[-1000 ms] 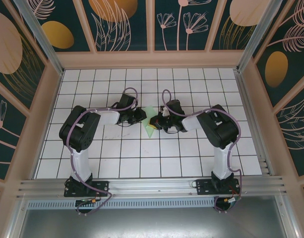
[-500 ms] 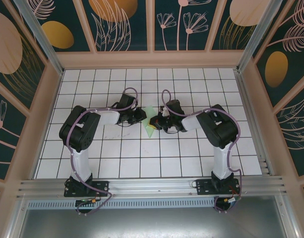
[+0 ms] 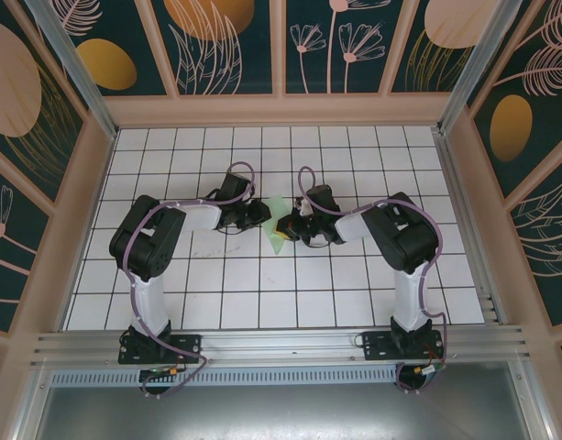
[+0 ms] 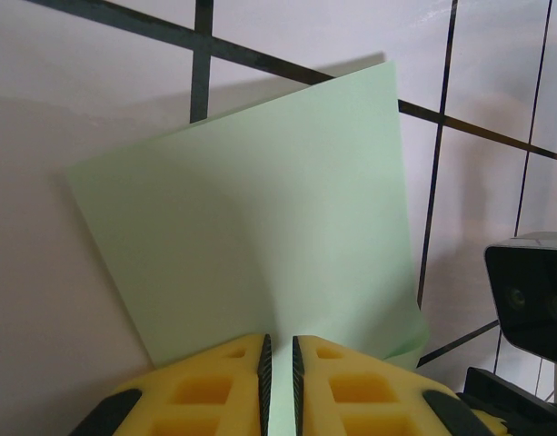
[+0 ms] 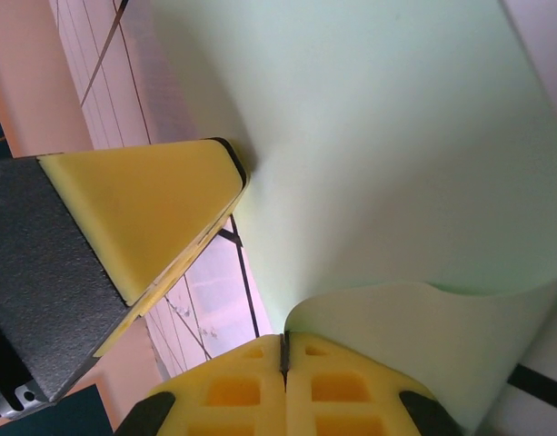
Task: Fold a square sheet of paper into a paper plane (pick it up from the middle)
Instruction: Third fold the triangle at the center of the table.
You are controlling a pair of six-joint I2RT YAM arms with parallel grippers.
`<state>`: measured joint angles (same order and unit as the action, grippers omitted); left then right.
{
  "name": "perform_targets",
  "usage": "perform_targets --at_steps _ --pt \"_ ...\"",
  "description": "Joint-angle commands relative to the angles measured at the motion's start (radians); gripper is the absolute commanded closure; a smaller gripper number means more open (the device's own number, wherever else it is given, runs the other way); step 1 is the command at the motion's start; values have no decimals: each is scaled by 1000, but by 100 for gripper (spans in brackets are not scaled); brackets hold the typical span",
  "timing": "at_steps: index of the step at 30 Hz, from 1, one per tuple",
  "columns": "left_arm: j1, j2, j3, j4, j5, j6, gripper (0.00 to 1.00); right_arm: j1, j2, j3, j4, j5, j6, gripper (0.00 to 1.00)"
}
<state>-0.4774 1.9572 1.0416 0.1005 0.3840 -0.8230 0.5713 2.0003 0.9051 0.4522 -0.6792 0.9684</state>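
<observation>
Both arms elbow inward at mid-table, left gripper (image 4: 278, 343) slightly open over the square sheet of paper (image 4: 260, 236), right gripper (image 5: 283, 341) clamped on its curled edge, sheet tilted between them.

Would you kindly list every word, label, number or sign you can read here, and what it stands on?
None can be read: the sheet of paper is plain, the table has just black grid lines, and the walls bear flowers and leaves, no lettering.
</observation>
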Motion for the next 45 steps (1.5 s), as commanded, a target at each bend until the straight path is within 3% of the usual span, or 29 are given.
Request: perform_targets --at_steps 1,20,33,38,41,45 --pt "-4 20 8 -25 4 16 81 9 32 29 -11 -5 -33 93" --pt "-4 7 10 -34 -4 19 81 12 54 48 -89 25 -78 92" --pt "23 -141 50 -128 -194 -28 66 17 61 61 -149 47 -106 72" --pt "33 -184 13 -116 -206 -42 63 18 62 65 -159 51 -112 66" --pt "33 -203 -15 -91 -179 -50 64 19 62 68 -165 56 -115 67" --pt "31 -223 -52 -53 -127 -54 71 20 62 73 -190 73 -121 80"
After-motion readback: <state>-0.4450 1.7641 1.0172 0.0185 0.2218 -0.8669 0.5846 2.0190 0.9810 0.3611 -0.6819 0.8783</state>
